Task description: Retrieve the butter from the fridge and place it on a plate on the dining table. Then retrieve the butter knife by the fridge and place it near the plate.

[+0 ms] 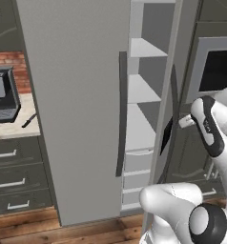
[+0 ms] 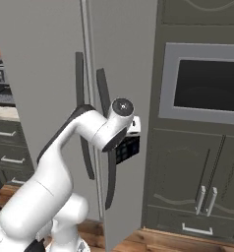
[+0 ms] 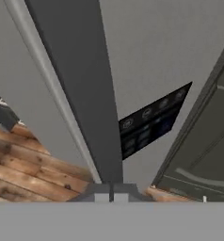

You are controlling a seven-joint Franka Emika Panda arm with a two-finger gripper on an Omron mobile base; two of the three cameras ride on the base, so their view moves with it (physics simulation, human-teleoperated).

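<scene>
Here the fingers [image 3: 111, 192] are closed on nothing, in front of the fridge's [image 1: 77, 105] right door handle [image 3: 81, 89]; that door stands ajar, white shelves [image 1: 143, 90] showing inside the fridge.

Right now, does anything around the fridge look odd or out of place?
Nothing is spilled or damaged. The right door of the fridge stands partly open, showing white shelves. The hand is shut at that door's dark handle. This fits the task.
</scene>
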